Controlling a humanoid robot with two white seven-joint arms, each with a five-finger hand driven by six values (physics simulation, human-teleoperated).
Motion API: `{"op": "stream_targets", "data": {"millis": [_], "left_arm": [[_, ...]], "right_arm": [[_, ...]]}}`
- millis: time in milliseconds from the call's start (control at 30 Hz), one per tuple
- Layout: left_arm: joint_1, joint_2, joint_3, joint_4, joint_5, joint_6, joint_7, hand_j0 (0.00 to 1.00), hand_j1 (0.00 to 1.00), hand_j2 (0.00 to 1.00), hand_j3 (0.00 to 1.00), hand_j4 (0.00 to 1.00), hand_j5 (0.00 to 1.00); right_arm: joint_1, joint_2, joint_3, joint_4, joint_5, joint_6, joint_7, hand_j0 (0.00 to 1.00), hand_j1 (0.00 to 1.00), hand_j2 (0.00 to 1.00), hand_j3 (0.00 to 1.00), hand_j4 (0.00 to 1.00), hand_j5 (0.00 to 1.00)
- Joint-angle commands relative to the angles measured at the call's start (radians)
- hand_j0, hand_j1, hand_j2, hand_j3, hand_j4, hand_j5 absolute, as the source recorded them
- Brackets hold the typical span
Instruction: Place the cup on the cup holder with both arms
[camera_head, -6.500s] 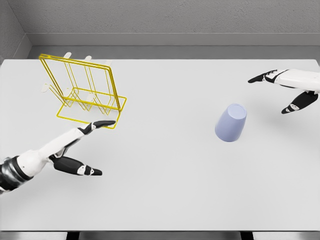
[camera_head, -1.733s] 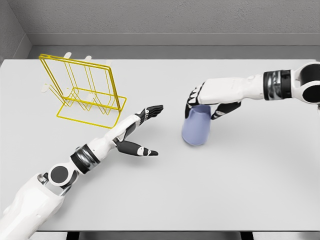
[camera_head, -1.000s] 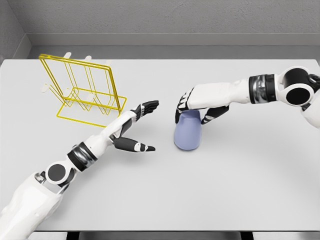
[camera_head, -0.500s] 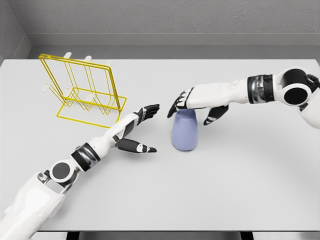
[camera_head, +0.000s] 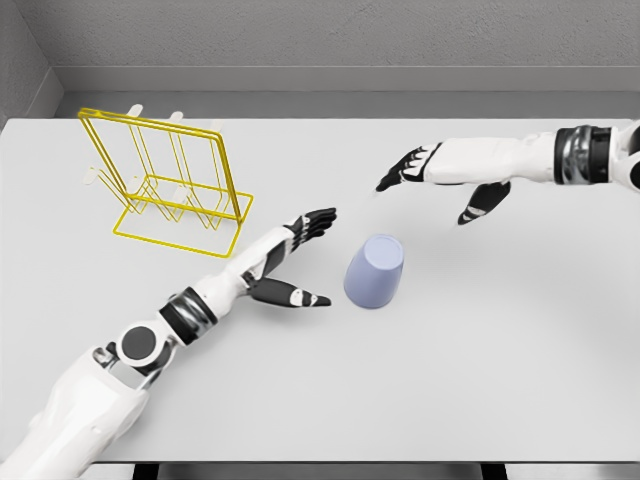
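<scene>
Nearest, the left hand (camera_head: 288, 262), fingers spread and empty, lies just left of the tilted cup (camera_head: 375, 271) on the worktop (camera_head: 450, 380) (closer than the open, empty right hand (camera_head: 440, 180)), cup holder (camera_head: 165, 180) farther left.

My left hand (camera_head: 290, 262) reaches forward from the lower left, palm turned inward, fingers straight and thumb spread low, holding nothing. My right hand (camera_head: 440, 180) stretches in from the right, raised I think, with fingers loosely extended and thumb hanging down.
</scene>
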Motion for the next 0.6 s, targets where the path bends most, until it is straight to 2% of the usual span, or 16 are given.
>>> {"op": "stream_targets", "data": {"millis": [0,33,67,100,133,167,367,433,500,567], "left_arm": [[0.0,-0.008,-0.004,-0.003,0.002,-0.005,-0.004,1.0,1.0,1.0,1.0,1.0,1.0],[0.0,-0.008,-0.006,-0.005,-0.001,-0.005,-0.006,1.0,1.0,1.0,1.0,1.0,1.0],[0.005,-0.013,-0.006,-0.005,-0.004,-0.005,-0.006,1.0,1.0,1.0,1.0,1.0,1.0],[0.006,-0.019,-0.006,-0.005,-0.009,-0.005,-0.009,1.0,1.0,1.0,1.0,1.0,1.0],[0.005,-0.02,-0.016,-0.005,-0.01,-0.005,-0.011,1.0,1.0,1.0,1.0,1.0,1.0],[0.003,-0.025,-0.035,-0.005,-0.012,-0.006,-0.009,1.0,1.0,1.0,1.0,1.0,1.0],[-0.018,-0.045,-0.035,0.007,-0.012,-0.002,-0.011,1.0,1.0,1.0,1.0,1.0,1.0],[-0.029,-0.056,-0.033,0.034,-0.012,-0.003,-0.011,1.0,1.0,1.0,1.0,1.0,1.0],[-0.035,-0.057,-0.033,0.05,-0.012,-0.003,-0.011,1.0,1.0,1.0,1.0,1.0,1.0],[-0.035,-0.071,-0.035,0.055,-0.013,-0.002,-0.011,1.0,1.0,1.0,1.0,1.0,1.0]], "right_arm": [[0.0,-0.015,-0.024,0.015,-0.004,0.003,0.0,1.0,1.0,1.0,1.0,1.0,1.0],[0.005,-0.031,-0.026,0.017,-0.006,0.003,0.0,1.0,1.0,1.0,1.0,1.0,1.0],[0.011,-0.034,-0.023,0.023,-0.006,0.003,-0.103,1.0,1.0,1.0,1.0,1.0,1.0],[0.012,-0.034,-0.017,0.074,-0.006,0.003,-0.244,1.0,1.0,1.0,1.0,1.0,1.0],[0.018,-0.047,-0.014,0.091,-0.006,0.003,-0.312,1.0,1.0,1.0,1.0,1.0,1.0],[0.028,-0.055,-0.014,0.094,-0.006,0.003,-0.331,1.0,1.0,1.0,1.0,1.0,1.0],[0.035,-0.081,-0.023,0.098,-0.006,0.003,-0.332,1.0,1.0,1.0,1.0,1.0,1.0],[0.04,-0.087,-0.02,0.098,-0.007,0.003,-0.332,1.0,1.0,1.0,1.0,1.0,1.0],[0.069,-0.12,-0.057,0.12,-0.006,0.003,-0.327,1.0,1.0,1.0,1.0,1.0,1.0],[0.092,-0.124,-0.074,0.12,-0.006,0.003,-0.326,1.0,1.0,1.0,1.0,1.0,1.0]]}}
